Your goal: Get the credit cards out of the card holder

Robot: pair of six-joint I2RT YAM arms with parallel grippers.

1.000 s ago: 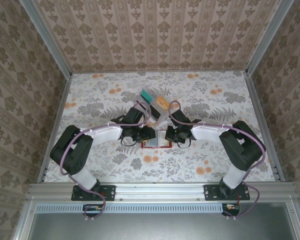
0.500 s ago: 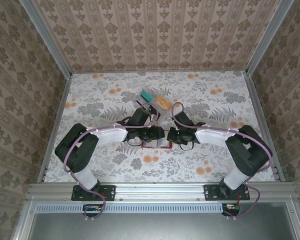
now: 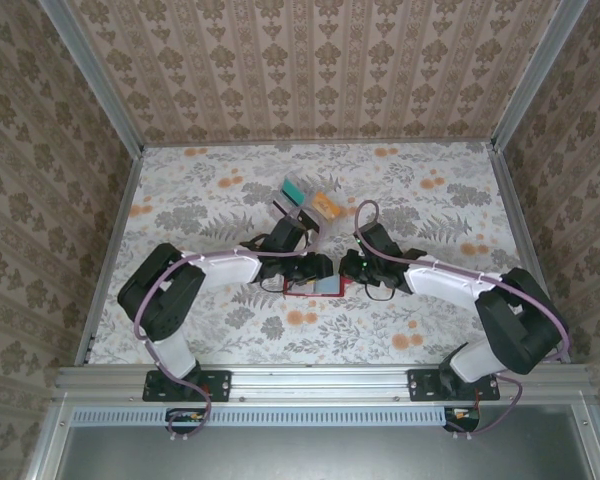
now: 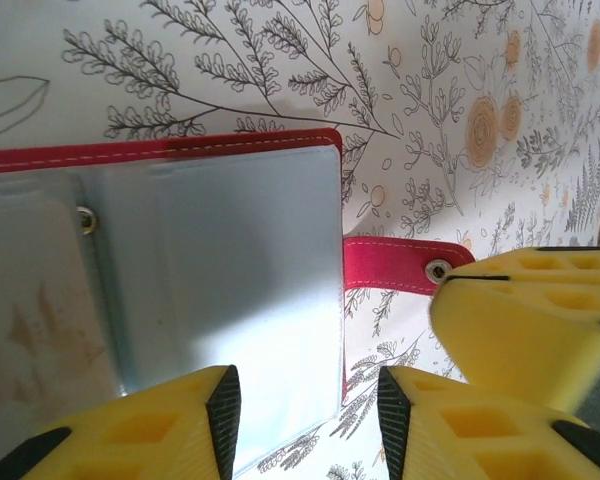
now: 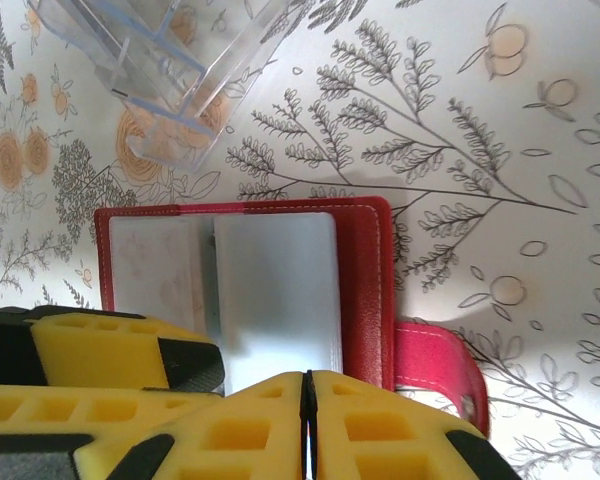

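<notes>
Since 1 second ago, I see both elbows swung right. The card holder [image 3: 315, 287] lies open mid-table, just near of the clear rack [image 3: 305, 205], pale clear sleeves [image 5: 280, 290] on its lining. The left gripper [image 4: 300, 400] fingers are spread over the holder's edge. The right gripper [image 5: 305, 385] fingers are pressed together at the holder's edge.

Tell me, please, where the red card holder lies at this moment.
In the top view the card holder lies open mid-table, between the left gripper and the right gripper, on the near side of the clear rack.
</notes>
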